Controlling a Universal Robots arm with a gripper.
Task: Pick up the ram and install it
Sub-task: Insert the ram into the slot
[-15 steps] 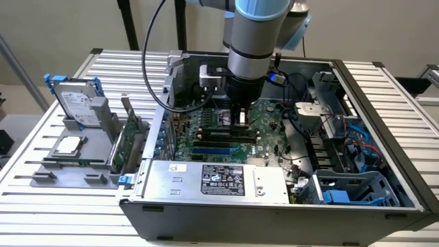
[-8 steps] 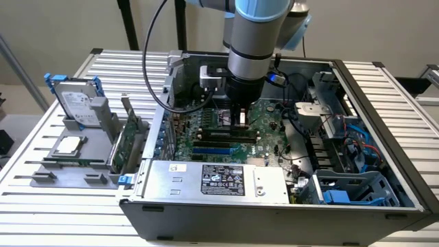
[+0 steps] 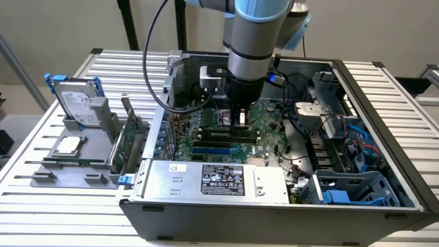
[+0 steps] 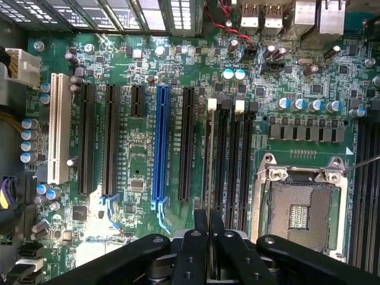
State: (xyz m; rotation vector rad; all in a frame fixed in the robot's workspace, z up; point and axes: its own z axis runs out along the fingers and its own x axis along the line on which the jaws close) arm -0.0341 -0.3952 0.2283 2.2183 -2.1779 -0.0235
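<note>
The arm reaches straight down into the open case (image 3: 384, 170), and the gripper (image 3: 241, 119) hangs just above the board (image 3: 271, 110), over the dark memory slots (image 3: 226, 135). In the wrist view the two fingers (image 4: 200, 228) stand close together, pinched on a thin edge-on strip between them; that strip is the ram (image 4: 208, 237), held upright between the pads and lined up with the long slots that run away from the fingertips. In the exterior view the ram (image 3: 241, 121) shows as a long dark strip under the gripper, its lower edge at or just over the slots; whether it touches a slot or sits a little clear cannot be told. Its broad side and nearly its full length show there, and the fingers grip it from above. Directly ahead of the fingertips lie two slots with white clips (image 4: 212, 104) at their far ends; beside them, on one side, the blue slot (image 4: 159, 142), and on the other the bare CPU socket (image 4: 300, 208). Well away from the gripper, outside the case at the exterior view's left, a grey stand (image 3: 72, 172) carries a hard drive (image 3: 74, 105) and an upright green card (image 3: 129, 139).
</note>
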